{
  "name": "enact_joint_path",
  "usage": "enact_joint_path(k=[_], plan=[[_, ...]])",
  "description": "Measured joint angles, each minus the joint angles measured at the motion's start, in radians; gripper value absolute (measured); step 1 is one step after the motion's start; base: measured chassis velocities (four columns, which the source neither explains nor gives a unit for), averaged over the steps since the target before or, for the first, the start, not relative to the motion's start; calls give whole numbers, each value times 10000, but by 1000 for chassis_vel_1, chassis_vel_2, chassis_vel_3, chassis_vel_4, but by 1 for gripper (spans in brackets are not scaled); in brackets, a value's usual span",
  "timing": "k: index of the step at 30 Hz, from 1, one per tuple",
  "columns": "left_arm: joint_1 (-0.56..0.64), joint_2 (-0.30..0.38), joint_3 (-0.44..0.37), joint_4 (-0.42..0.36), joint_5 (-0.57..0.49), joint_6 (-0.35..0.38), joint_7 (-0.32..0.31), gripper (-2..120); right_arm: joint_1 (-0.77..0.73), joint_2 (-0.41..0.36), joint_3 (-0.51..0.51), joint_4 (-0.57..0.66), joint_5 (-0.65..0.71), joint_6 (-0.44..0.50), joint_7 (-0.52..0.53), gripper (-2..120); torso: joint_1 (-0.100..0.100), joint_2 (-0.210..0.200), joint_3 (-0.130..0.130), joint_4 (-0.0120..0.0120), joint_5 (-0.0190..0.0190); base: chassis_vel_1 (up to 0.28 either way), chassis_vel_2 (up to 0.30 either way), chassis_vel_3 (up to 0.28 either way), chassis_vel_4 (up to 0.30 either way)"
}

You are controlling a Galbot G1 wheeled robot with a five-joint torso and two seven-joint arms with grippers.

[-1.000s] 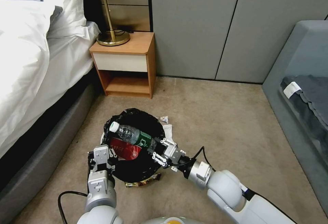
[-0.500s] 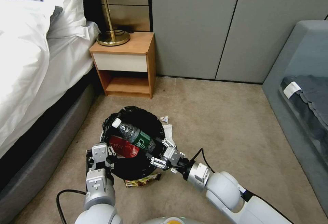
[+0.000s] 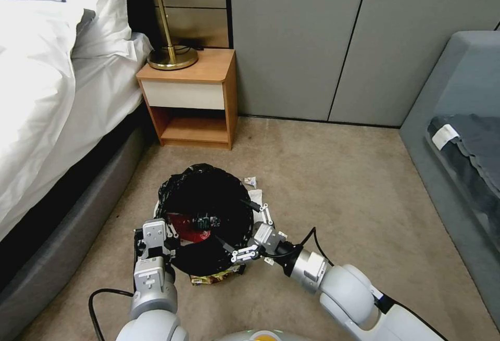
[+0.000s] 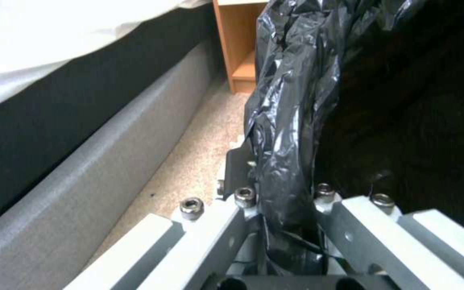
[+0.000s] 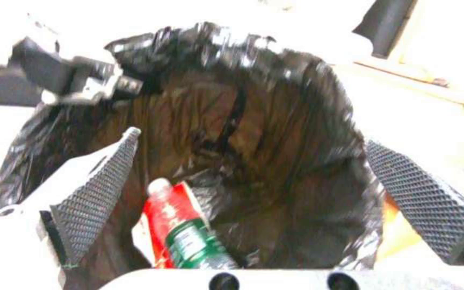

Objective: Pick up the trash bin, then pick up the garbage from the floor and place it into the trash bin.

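Left gripper [image 3: 165, 240]: I have it clamped on the lined rim of the trash bin [image 3: 208, 195], liner bunched between its jaws.
Right gripper [image 3: 245, 229]: jaws wide, nothing held, hanging over the bin's mouth.
Bottle [image 5: 191, 241]: below the right jaws, on the red wrapper [image 3: 188, 227] inside.
Remaining garbage: a yellow-brown wrapper [image 3: 211, 278] on the floor [image 3: 338, 185], under the bin's near edge.
Risk: my hold is partly on crinkly liner — it may slip and tip the bin.

Crinkly plastic over short-pile carpet

The trash bin [image 3: 208, 211] wears a glossy, wrinkled black plastic liner; the floor [image 3: 333, 185] is matt beige carpet; the right claw [image 3: 249, 229] has rough, diamond-textured black pads [image 5: 95, 197]; the nightstand [image 3: 192, 96] looks smooth wood.
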Motion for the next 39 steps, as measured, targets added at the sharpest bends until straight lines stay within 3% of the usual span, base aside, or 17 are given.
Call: enact_joint_path(k=[6,11,12,13,15,22,32,39], plan=[[-1,-5,-99,47,11,-1,5,1,-143,84,432,699,-91,204,0,100,0,0,0,0,1,0,0,0,0],[46,59,-316,334,-56,-78,-8,1,-507,261,1247,2176,-218,176,695,100,0,0,0,4,-1,0,0,0,0],[52,76,-445,460,-168,-173,-30,1,-1514,797,2107,2876,-853,101,1686,100,0,0,0,0,-1,0,0,0,0],[52,76,-445,460,-168,-173,-30,1,-1514,797,2107,2876,-853,101,1686,100,0,0,0,0,-1,0,0,0,0],[22,82,-560,475,-336,-232,-39,1,-2502,1601,2542,2960,-1181,361,2514,100,0,0,0,-5,1,0,0,0,0],[89,198,-1011,385,-969,-366,-117,1,-4186,2912,3094,2405,-1638,1362,3672,100,0,0,-1,-1,1,0,0,0,0],[77,238,-1270,83,-1250,-404,-118,1,-4284,2737,3597,1967,-1282,1702,3670,100,-1,0,0,0,0,0,0,0,0],[-183,286,-1413,-252,-1430,-81,-111,1,-3230,2383,3638,1507,-806,1179,3338,100,0,0,0,0,0,0,0,0,0]])
